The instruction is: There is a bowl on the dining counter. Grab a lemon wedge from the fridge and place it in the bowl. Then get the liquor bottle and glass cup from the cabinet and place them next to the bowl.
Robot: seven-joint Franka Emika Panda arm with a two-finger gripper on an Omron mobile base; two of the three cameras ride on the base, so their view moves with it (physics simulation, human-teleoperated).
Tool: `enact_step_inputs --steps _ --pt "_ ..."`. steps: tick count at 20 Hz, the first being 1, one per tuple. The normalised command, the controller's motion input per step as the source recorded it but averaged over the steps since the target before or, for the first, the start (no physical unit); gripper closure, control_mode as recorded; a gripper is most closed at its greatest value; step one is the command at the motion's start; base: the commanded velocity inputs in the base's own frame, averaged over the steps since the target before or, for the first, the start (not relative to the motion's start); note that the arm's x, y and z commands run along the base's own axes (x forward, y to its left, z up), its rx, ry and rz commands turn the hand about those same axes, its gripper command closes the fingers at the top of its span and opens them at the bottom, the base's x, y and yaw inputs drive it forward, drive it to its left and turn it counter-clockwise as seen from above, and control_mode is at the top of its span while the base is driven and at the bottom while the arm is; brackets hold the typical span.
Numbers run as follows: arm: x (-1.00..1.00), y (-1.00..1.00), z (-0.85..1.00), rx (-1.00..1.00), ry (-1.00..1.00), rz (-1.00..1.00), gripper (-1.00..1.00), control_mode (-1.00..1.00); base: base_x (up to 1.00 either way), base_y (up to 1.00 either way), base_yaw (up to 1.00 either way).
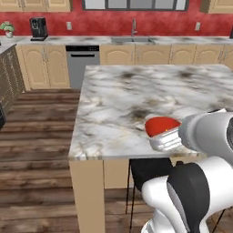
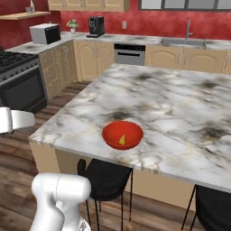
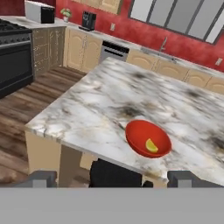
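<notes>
The shallow red bowl (image 2: 122,134) sits near the front edge of the marble dining counter (image 2: 180,103). A tiny yellow lemon wedge (image 2: 122,140) lies inside it. In the hand view the bowl (image 3: 148,138) and the lemon wedge (image 3: 151,145) lie ahead and below. My gripper (image 3: 113,179) hovers off the counter's near edge, open and empty, with fingertips (image 3: 41,178) far apart. In the left base view my arm hides part of the bowl (image 1: 160,124). The cabinet (image 2: 25,16) is far off at upper left, with a small pale bottle-like shape (image 2: 31,6) on it. The glass cup is too small to make out and the fridge is out of view.
Black stools (image 2: 106,178) are tucked under the counter's near side. A dark stove (image 2: 18,76) and a microwave (image 2: 45,33) stand to the left. Along the back red wall are a coffee machine (image 2: 95,25), dishwasher (image 2: 129,54) and sink (image 2: 182,42). Wood floor lies between.
</notes>
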Motion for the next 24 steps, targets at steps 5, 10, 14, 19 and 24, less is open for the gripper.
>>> enact_step_inputs --steps 5,10,14,19,24 --pt "0.0 0.0 0.0 0.0 0.0 0.0 -1.0 1.0 -0.03 1.0 0.02" --pt "0.0 0.0 0.0 0.0 0.0 0.0 -1.0 1.0 0.13 1.0 0.0" --pt "0.0 0.0 0.0 0.0 0.0 0.0 -1.0 1.0 0.12 1.0 0.0" --pt "0.0 0.0 0.0 0.0 0.0 0.0 -1.0 1.0 0.24 1.0 0.0" --pt "0.0 0.0 0.0 0.0 0.0 0.0 -1.0 1.0 0.51 0.85 0.0"
